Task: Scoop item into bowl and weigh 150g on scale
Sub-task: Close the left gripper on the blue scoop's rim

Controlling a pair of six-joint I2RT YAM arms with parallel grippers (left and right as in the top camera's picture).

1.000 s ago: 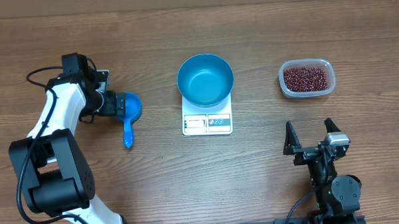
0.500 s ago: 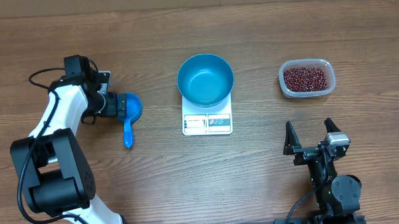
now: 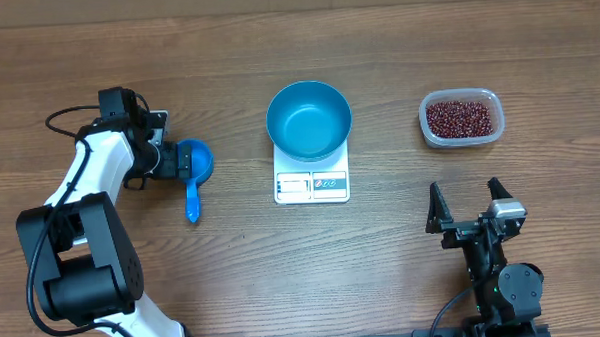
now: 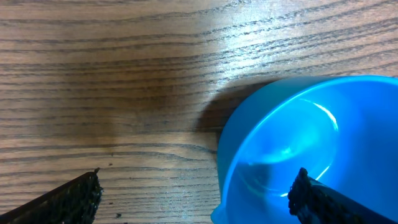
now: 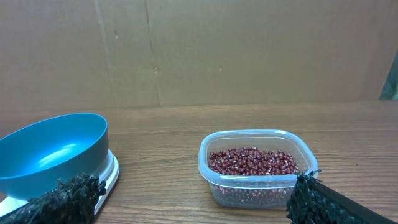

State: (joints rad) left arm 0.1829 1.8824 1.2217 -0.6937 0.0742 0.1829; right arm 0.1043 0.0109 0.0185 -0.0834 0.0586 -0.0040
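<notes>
Between the spread fingers of the left pincer [image 3: 175, 160] lies the near rim of the blue scoop [image 3: 196, 160]. The cup sits closer to one finger than the other, and the handle trails off to one side on the worktop [image 3: 284, 269]. This pincer is released and grips nothing; the scoop rests on the wood. The right pincer [image 3: 464, 188] is also fully released and empty, and is held well above the worktop. Straight ahead of it stands the clear tub [image 3: 424, 119] with the beans [image 3: 462, 118] heaped inside. Ahead and to its left stands the teal bowl [image 3: 309, 119], seated on the white scale [image 3: 312, 186]. Status: the bowl is in place on the scale, so preparation appears complete. The bowl interior is bare, and no beans are visible outside the tub, so transfer has not begun. The scale display is too small to read. Remaining steps, as judged: clench on the scoop, carry it to the tub, load beans, tip them into the bowl, and repeat until the target weight shows. The task is at its first stage.
</notes>
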